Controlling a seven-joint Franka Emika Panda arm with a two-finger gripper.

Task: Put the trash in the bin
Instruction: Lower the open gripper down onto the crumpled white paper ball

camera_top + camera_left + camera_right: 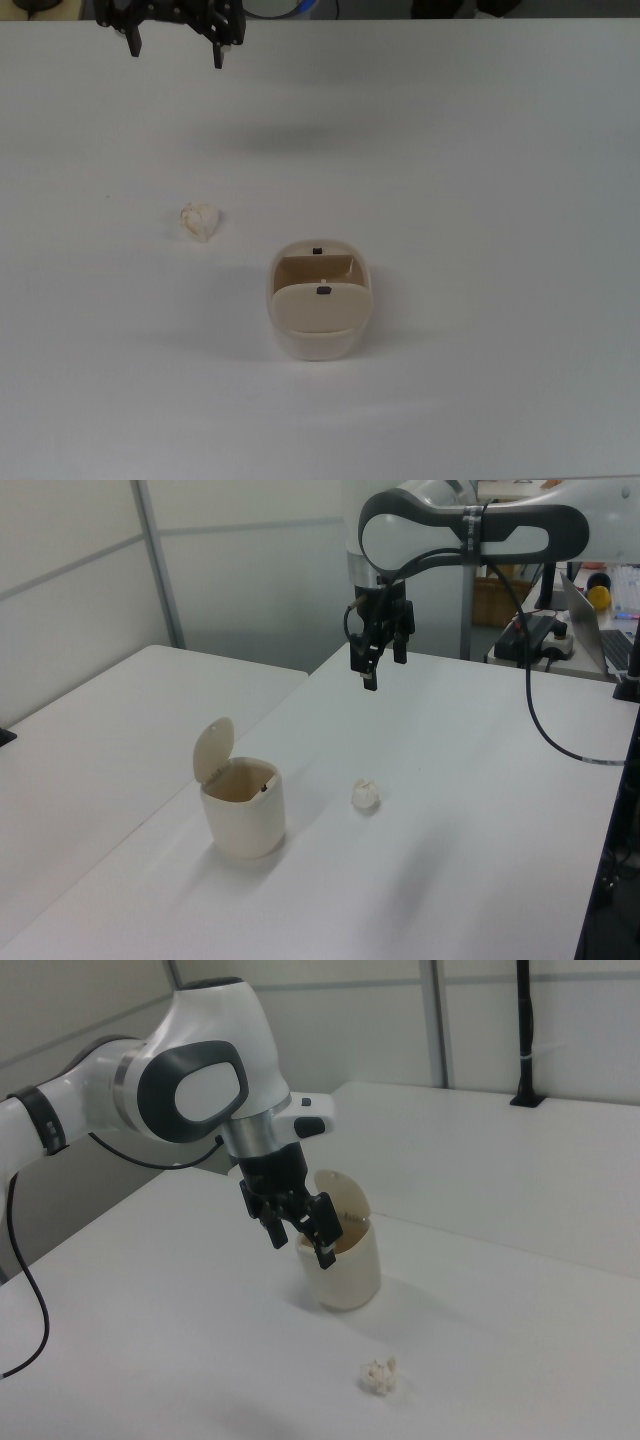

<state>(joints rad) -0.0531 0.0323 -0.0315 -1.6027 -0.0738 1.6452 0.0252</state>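
Trash [199,221] is lying loose on the white worktop [480,160] left of centre in the top view, near the bin [320,310] but apart from it; roundish, it is showing no clear long axis. At the upper left edge the gripper [176,45] is hanging with jaws spread wide and empty, presumably readied for the pick. Left view: the bin's flap [213,748] is standing tilted up, opening facing upward to receive. Right view: the trash is sitting at the lower centre, gripper overlapping the bin.
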